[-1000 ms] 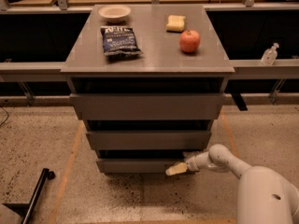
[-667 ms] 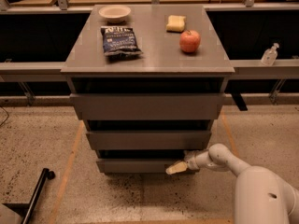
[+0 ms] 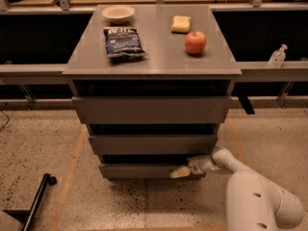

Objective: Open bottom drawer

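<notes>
Bottom drawer [image 3: 139, 171], gripper [image 3: 180, 172] at its front, right side

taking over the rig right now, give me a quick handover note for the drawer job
Gripper: low, at the right end of the bottom drawer front; whether it has a hold cannot be told.
Bottom drawer: lowest of three, looks shut, no tray showing.
Done: the approach to the drawer front.
Left: make sure of a hold and pull the drawer out.
On the cabinet top: bowl, chip bag, sponge, apple; none are part of the job.
</notes>
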### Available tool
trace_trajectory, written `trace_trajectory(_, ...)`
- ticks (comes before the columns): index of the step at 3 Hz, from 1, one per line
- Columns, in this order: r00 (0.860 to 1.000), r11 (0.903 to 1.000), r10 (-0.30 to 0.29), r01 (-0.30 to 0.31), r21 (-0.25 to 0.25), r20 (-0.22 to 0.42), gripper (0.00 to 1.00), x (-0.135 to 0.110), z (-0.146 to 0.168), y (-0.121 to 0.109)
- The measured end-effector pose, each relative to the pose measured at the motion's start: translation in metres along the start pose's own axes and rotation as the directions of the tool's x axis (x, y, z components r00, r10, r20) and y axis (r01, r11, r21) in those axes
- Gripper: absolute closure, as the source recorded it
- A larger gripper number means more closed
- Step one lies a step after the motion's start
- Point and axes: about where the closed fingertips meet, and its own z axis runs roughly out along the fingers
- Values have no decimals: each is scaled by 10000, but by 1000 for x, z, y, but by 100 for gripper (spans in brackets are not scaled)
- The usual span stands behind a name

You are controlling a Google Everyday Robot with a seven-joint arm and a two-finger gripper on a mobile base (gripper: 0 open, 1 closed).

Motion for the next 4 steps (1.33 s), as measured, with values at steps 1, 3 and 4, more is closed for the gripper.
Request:
trace_trajectory(1,9991,9998,195,-196,-30,-364,40,12,-2,1)
trace_trajectory(3,9952,9985,512,-527,-165,-835,94,25,-18,26)
trace_trajectory(4,9799,9923,1028,-1130,-510,-1712,91,40,-46,72)
